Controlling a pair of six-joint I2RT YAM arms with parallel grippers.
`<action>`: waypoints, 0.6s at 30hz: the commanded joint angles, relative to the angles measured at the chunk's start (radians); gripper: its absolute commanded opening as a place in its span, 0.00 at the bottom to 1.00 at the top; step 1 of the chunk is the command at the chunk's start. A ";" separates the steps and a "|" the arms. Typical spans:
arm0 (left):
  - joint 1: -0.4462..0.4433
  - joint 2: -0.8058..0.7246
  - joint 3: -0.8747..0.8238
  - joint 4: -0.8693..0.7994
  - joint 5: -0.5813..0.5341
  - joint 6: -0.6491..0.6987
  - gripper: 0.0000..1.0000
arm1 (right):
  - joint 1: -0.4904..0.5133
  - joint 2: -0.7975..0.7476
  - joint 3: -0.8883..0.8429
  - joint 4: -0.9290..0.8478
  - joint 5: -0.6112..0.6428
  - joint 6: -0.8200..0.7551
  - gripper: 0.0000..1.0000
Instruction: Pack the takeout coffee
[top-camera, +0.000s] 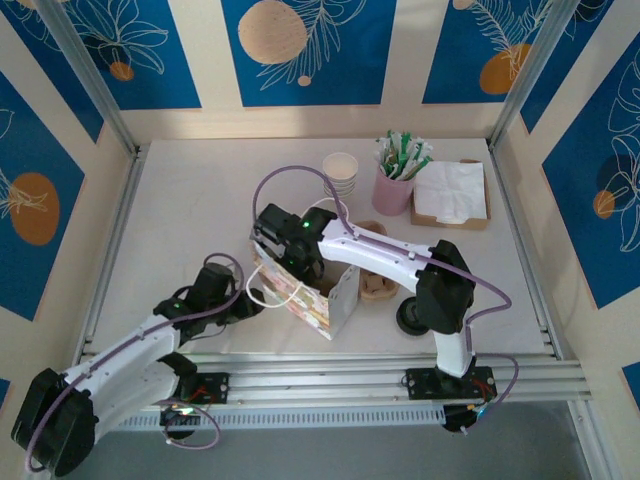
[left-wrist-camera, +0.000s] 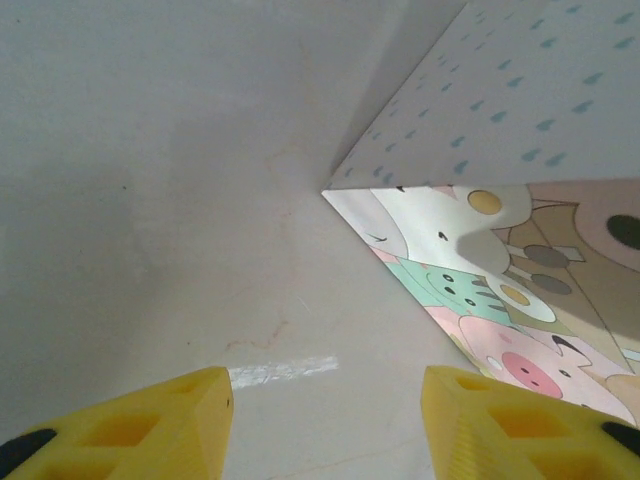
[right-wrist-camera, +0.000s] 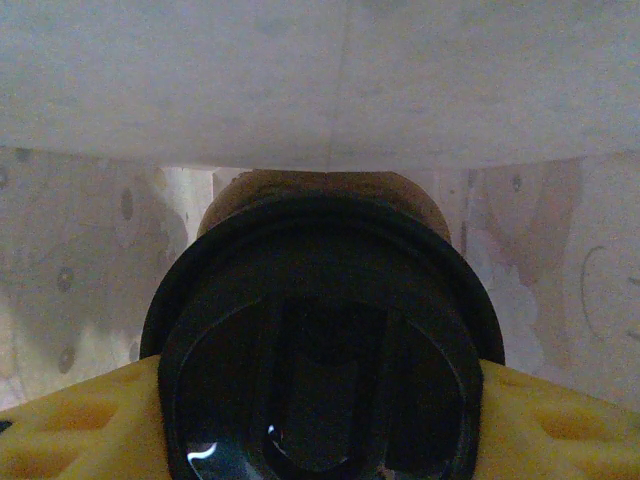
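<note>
Right arm is stretched across the middle of the white table (top-camera: 190, 210), and its right gripper (right-wrist-camera: 320, 415) is clamped on the takeout coffee (right-wrist-camera: 320, 330), a small paper cup under a round black plastic lid. On the right wrist camera the yellow fingers (right-wrist-camera: 70, 425) press the lid's rim from both sides, and a band of brown cup wall shows just beyond the lid. The coffee sits down in the open top of the tall paper bag printed with pastel cartoon animals (top-camera: 305, 300): the bag's pale inner walls close in around the cup, with the print showing faintly through them. From above, the wrist hangs over the left end of the bag's mouth. Over on the other side, the left gripper (left-wrist-camera: 325, 420) is low at the bag's left flank, jaws parted, bare tabletop between its yellow fingertips (left-wrist-camera: 150, 430) and nothing in them. The bag's printed corner stands just ahead and to the right of them, not touching. At the back of the table stands a stack of pale lidless paper cups (top-camera: 341, 172). Beside it is a pink cup stuffed with green and white sachets (top-camera: 393, 190), then a shallow brown tray of white napkins (top-camera: 452, 192). A brown cardboard piece (top-camera: 377, 285) lies just to the right of the bag, partly under the right arm.
</note>
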 joint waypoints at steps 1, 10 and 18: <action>-0.027 0.004 -0.032 0.061 -0.044 -0.053 0.53 | -0.011 -0.016 -0.026 -0.044 -0.002 0.022 0.54; -0.094 0.074 -0.052 0.152 -0.075 -0.090 0.54 | -0.012 -0.032 -0.018 -0.047 0.000 0.027 0.54; -0.122 0.138 -0.051 0.216 -0.101 -0.112 0.54 | -0.012 -0.040 -0.017 -0.052 0.004 0.028 0.54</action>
